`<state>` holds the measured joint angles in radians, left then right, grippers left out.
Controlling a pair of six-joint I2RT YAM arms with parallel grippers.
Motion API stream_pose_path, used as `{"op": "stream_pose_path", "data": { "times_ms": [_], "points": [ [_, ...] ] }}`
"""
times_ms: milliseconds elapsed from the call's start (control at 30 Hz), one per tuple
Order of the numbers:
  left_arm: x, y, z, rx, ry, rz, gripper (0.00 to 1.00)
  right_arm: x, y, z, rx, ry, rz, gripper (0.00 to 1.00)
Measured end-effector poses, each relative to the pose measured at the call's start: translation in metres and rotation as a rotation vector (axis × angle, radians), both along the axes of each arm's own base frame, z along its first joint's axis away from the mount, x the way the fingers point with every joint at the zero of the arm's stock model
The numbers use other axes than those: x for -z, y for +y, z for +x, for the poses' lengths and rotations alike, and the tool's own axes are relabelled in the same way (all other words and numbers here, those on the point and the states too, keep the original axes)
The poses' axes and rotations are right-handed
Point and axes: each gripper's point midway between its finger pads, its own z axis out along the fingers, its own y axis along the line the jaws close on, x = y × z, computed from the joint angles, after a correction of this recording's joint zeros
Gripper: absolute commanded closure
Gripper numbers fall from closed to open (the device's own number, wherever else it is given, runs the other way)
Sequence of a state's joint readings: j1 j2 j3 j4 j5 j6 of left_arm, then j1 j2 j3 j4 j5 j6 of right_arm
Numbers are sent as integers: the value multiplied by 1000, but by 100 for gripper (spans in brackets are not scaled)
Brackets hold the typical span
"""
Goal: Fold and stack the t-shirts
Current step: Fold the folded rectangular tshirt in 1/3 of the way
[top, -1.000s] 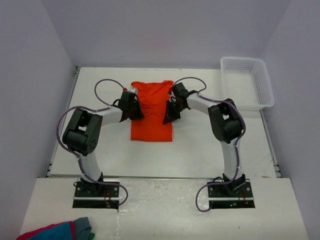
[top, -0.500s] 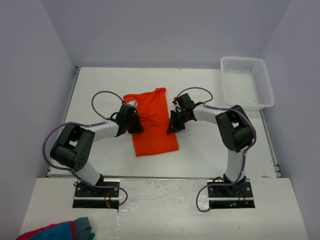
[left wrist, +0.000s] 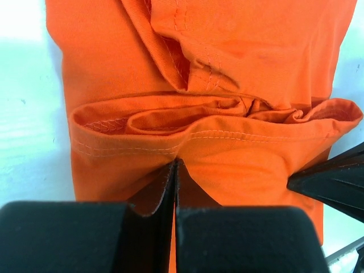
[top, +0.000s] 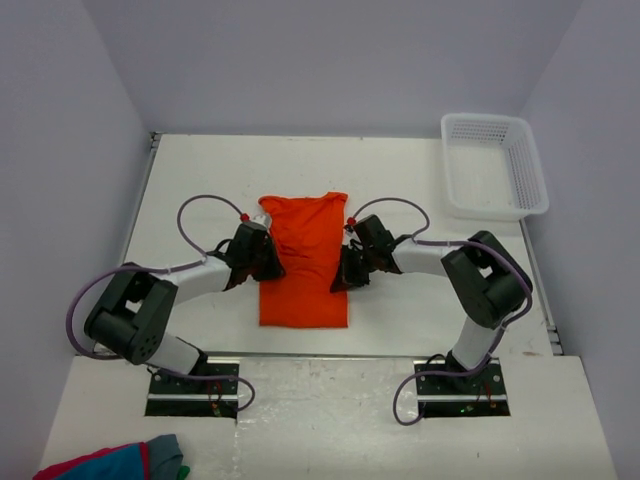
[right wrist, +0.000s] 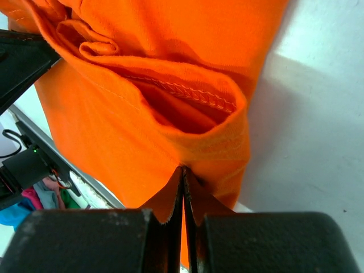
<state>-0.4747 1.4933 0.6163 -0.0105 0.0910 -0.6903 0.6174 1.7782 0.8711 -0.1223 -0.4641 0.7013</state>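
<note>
matt thin orange cloth t-shirt (top: 303, 262) with stitched hems; white plastic lattice basket (top: 485, 118) upper right; smooth white table (top: 400, 310)

White basket (top: 493, 166) at far-right corner

You are working in a robot lab cell. Plain pale walls (top: 330, 60) close the white table (top: 400, 310) in on three sides. Two arms (top: 190, 280) stand bolted on metal plates (top: 195, 388) at the table's near edge, cables (top: 205, 205) looping bare. A white basket (top: 495, 165) sits at its far right corner.
</note>
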Motion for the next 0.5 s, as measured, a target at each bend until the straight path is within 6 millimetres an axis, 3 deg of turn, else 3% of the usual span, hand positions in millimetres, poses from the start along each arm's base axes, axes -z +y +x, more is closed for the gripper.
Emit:
{"op": "stream_pose_path", "data": {
  "times_ms": [333,400,500],
  "points": [
    [-3,7,-25,7,-1,18,100,-2,-1,-16,-8,-18,14,100],
    [-6,11,-28,1,-6,28,98,-3,0,-20,-25,-36,1,90],
    [-19,16,-23,-18,-58,38,86,-9,2,-28,-72,-99,-23,74]
  ]
}}
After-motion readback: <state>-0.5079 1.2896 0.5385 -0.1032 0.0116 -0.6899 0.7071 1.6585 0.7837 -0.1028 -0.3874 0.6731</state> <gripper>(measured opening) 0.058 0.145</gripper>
